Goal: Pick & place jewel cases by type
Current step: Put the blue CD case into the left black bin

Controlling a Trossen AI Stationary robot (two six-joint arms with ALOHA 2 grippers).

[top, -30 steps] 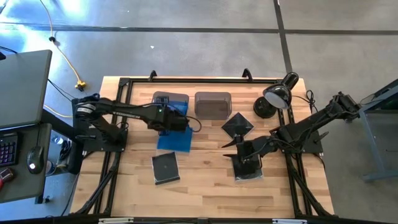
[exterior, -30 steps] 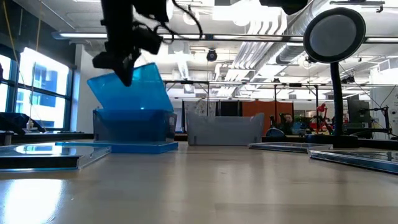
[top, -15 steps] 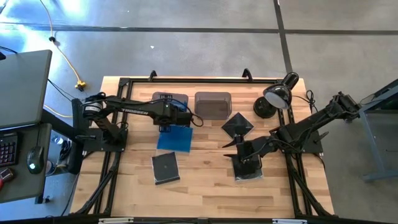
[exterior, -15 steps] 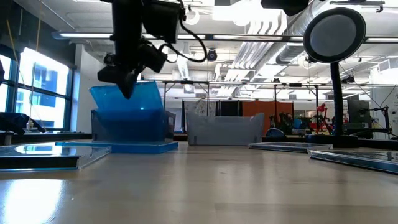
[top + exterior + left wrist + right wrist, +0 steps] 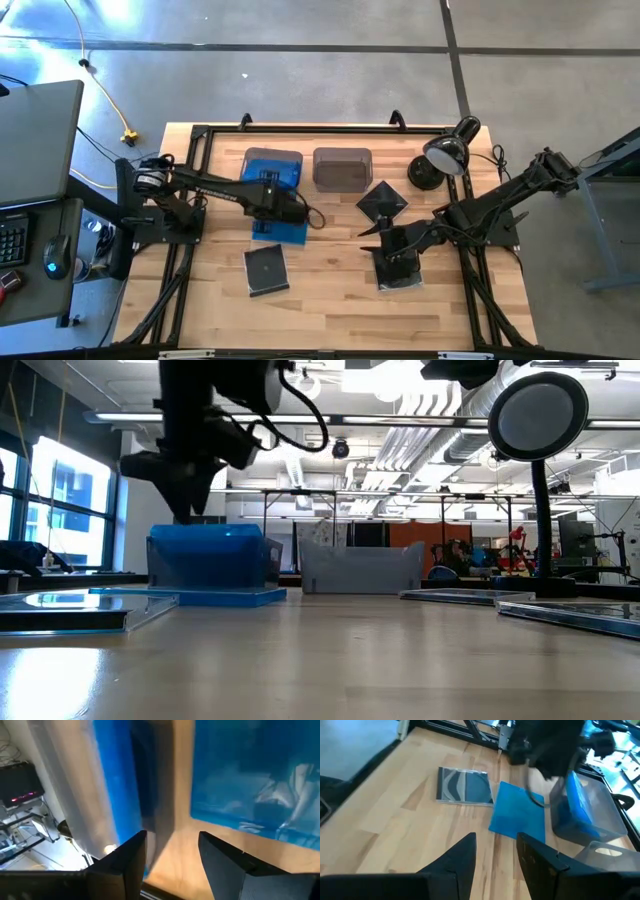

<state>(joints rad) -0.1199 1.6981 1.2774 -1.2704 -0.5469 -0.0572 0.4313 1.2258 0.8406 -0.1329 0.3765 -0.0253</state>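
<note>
Left gripper (image 5: 268, 205) apparently above blue case (image 5: 281, 233)

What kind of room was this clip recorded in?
Probably a robotics lab or industrial workshop: exposed ceiling ducts above an open hall, a bare concrete floor, and a wooden workbench in a black frame carrying both arms, beside a desk with keyboard and mouse.

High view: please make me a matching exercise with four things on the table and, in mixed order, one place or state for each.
Things:
1. left bin
2. right bin
3. blue jewel case
4. lamp

Places or states:
A. at the table's right rear corner
B. flat on the wood, partly under the left gripper
C. holds blue cases
D. grey, with no blue inside

Pairs: 1-C, 2-D, 3-B, 4-A.
</note>
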